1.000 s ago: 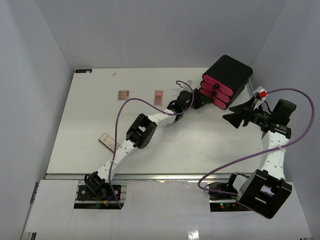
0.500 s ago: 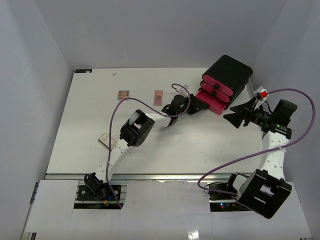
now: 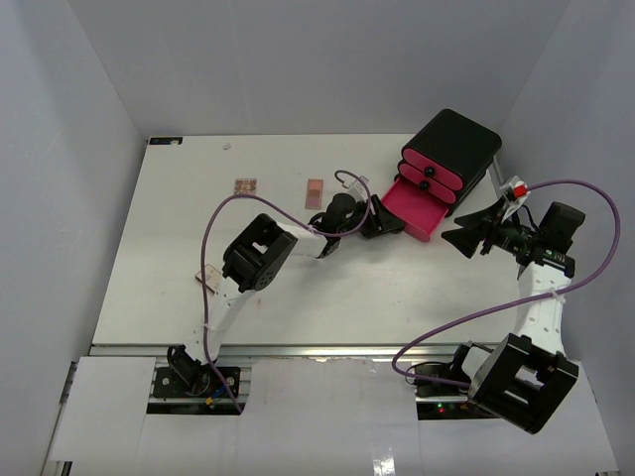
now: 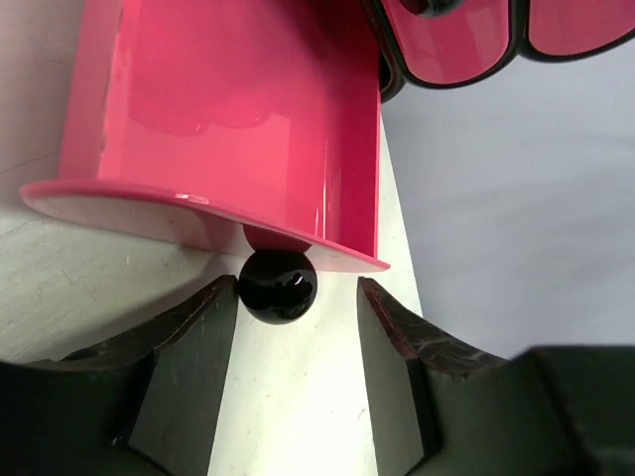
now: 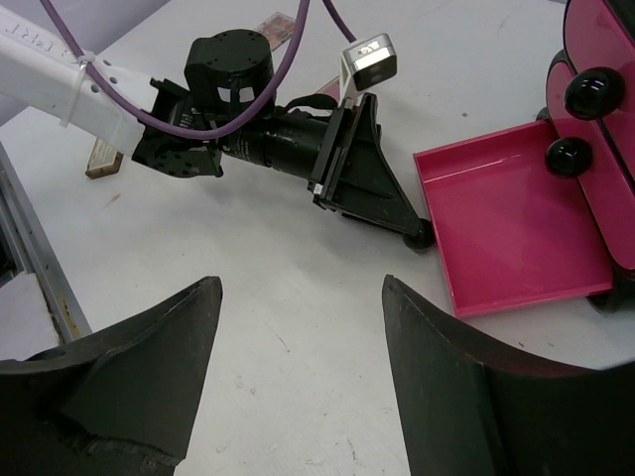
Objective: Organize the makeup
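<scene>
Three pieces of makeup lay out on the table [image 3: 149, 248], all well apart from the box [image 3: 458, 139]: a palette [image 3: 245, 186] toward the far side, a brown case [image 3: 315, 191] a little to its right, and a third flat piece [image 3: 207, 278] nearer in, partly hidden under the left arm. A tiny speck by the far edge was too small for me to tell

The black box sat at the far right corner with three pink drawers, each with one black knob. Two drawers [image 5: 605, 119] were shut, stacked one over the other; the bottom drawer [image 3: 414, 208] stood pulled out over the table

The left fingers [image 3: 387, 222] were at that drawer's front, one on each side of its knob [image 4: 278, 286]. From the wrist view they were spread about the knob rather than pinching it: a clear gap showed on one side, and the other finger was just beside the ball, touching or not I could not tell

The right fingers [image 3: 466, 233] hung just to the right of the open drawer, spread wide with nothing between them, pointed across at the left arm
</scene>
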Robot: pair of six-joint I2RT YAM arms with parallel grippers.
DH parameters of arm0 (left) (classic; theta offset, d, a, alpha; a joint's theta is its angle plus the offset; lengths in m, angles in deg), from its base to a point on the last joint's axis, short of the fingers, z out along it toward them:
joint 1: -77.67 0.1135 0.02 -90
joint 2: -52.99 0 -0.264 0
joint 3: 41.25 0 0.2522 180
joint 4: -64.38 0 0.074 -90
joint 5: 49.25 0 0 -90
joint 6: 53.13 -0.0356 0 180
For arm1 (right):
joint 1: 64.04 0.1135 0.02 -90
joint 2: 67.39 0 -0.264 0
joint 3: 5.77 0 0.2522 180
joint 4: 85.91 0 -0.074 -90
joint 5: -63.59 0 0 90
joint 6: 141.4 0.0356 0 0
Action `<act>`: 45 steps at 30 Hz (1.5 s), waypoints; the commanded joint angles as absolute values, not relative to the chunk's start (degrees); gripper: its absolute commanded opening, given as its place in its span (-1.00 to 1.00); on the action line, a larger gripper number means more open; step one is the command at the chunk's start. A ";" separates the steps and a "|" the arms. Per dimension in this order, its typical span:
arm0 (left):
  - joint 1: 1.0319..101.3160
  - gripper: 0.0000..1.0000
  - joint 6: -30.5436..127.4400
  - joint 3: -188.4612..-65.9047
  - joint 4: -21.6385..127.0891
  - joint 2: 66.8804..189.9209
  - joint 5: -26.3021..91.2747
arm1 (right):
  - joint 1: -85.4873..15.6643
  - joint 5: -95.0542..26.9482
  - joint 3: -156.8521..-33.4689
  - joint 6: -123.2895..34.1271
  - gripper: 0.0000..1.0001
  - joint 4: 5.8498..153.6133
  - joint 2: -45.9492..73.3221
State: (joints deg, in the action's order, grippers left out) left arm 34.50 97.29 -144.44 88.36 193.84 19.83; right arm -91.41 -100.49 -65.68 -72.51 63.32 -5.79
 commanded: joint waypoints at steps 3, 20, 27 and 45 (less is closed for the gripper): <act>34.96 0.64 92.14 -141.01 90.28 185.48 18.43 | -91.63 -101.82 -65.49 -72.41 0.47 64.58 -5.78; 44.11 0.82 75.32 -113.47 83.45 151.22 17.71 | -79.61 -90.56 -70.38 -79.32 0.55 56.60 -6.94; 51.83 0.96 58.88 -105.93 61.72 124.96 19.95 | -58.50 -69.79 -78.01 -78.95 0.55 53.49 2.50; 51.66 0.96 39.86 -89.11 49.35 82.83 51.16 | -29.28 -23.70 -137.23 -42.93 0.77 49.57 62.75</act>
